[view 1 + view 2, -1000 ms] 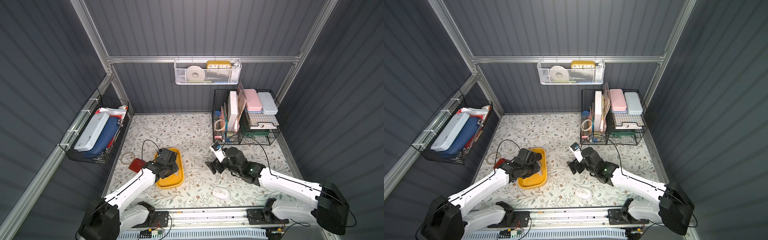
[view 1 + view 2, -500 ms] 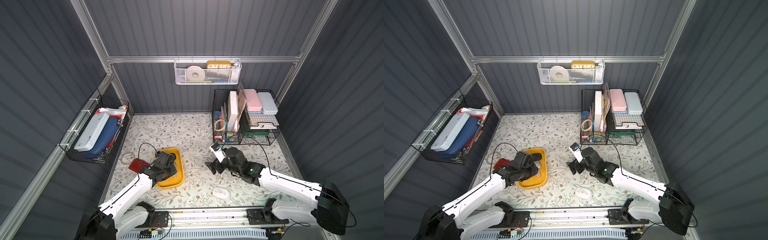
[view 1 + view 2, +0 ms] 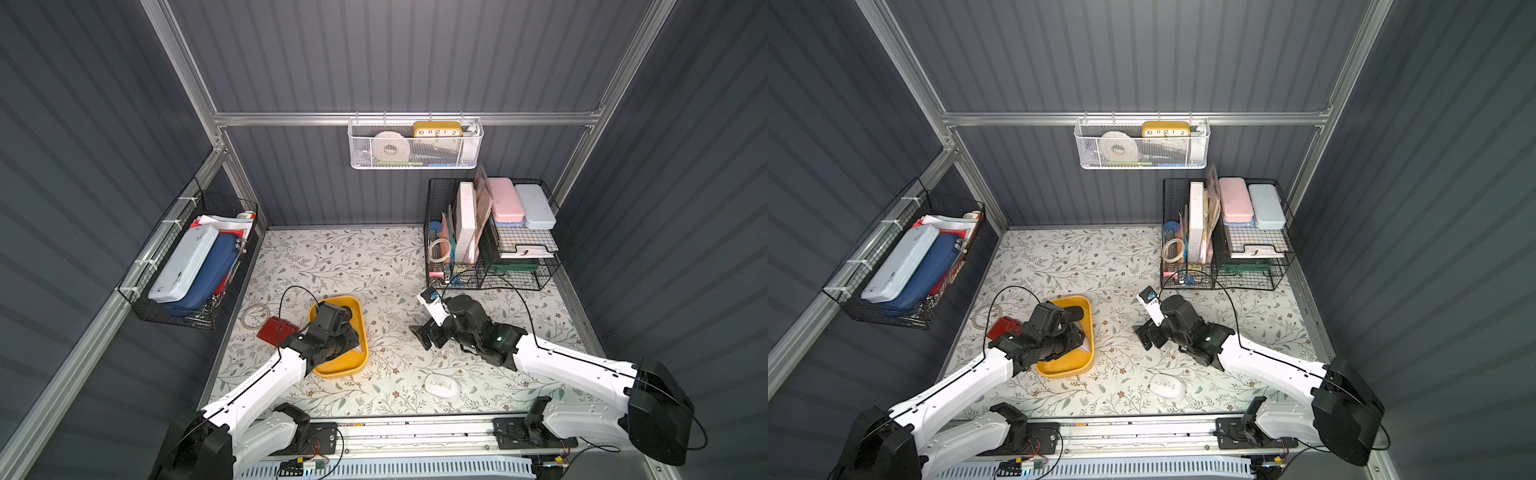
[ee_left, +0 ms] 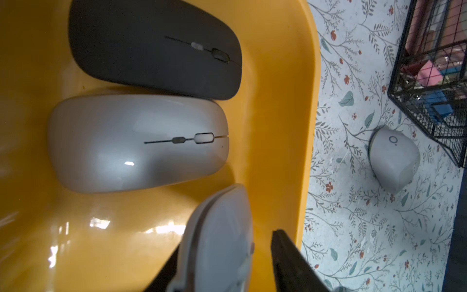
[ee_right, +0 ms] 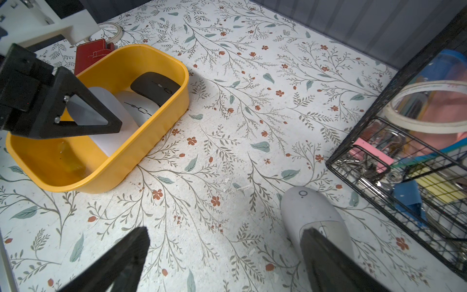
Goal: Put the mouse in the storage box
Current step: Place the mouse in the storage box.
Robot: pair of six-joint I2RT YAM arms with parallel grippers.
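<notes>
Top views hide what left wrist view shows: left tool (image 4: 225,242) parted around mouse (image 4: 219,222) in storage box (image 4: 280,121); right tool (image 5: 226,233) wide.

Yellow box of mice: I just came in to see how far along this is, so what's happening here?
The left gripper hangs over the yellow storage box with a white mouse between its jaws, inside the box; a gap on one side suggests it is letting go. A black mouse and a silver mouse lie in the box. The right gripper hovers open beside a pale mouse on the table.
</notes>
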